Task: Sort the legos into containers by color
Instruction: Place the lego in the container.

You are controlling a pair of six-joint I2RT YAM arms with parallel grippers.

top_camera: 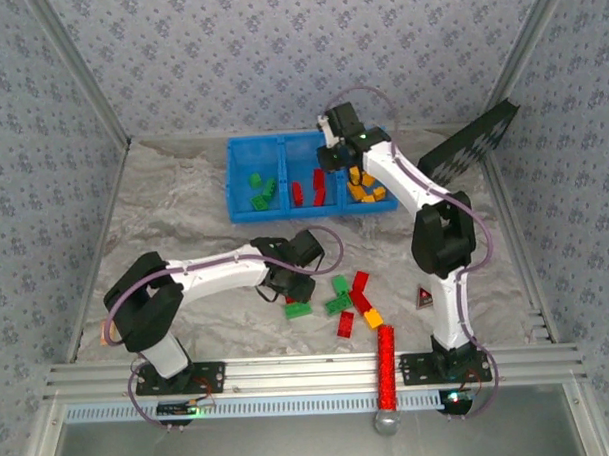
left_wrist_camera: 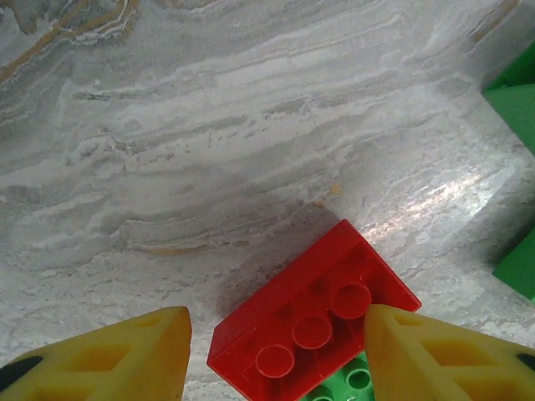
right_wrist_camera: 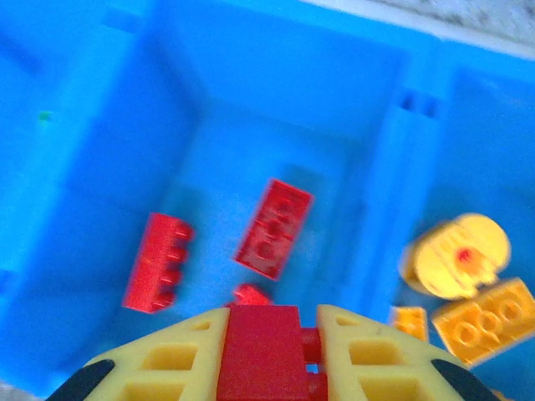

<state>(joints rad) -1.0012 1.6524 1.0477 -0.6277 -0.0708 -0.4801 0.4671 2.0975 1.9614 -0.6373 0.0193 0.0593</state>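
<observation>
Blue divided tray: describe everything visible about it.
The bright blue rectangular plastic tray sits flat on the marbled table's far side. Two walls split it into three side-by-side compartments: green plastic bricks left, red plastic bricks middle, orange plastic bricks right. The yellow-fingered right claw, shut on one more red brick, hangs over the middle compartment.

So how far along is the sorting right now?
Partly done. The blue bin already holds green bricks left, red bricks middle, orange bricks right. In hand: the right pincer grips a red lego above the middle compartment; the left pincer straddles a red brick on the table, jaws open. Left: several loose bricks beside it.
</observation>
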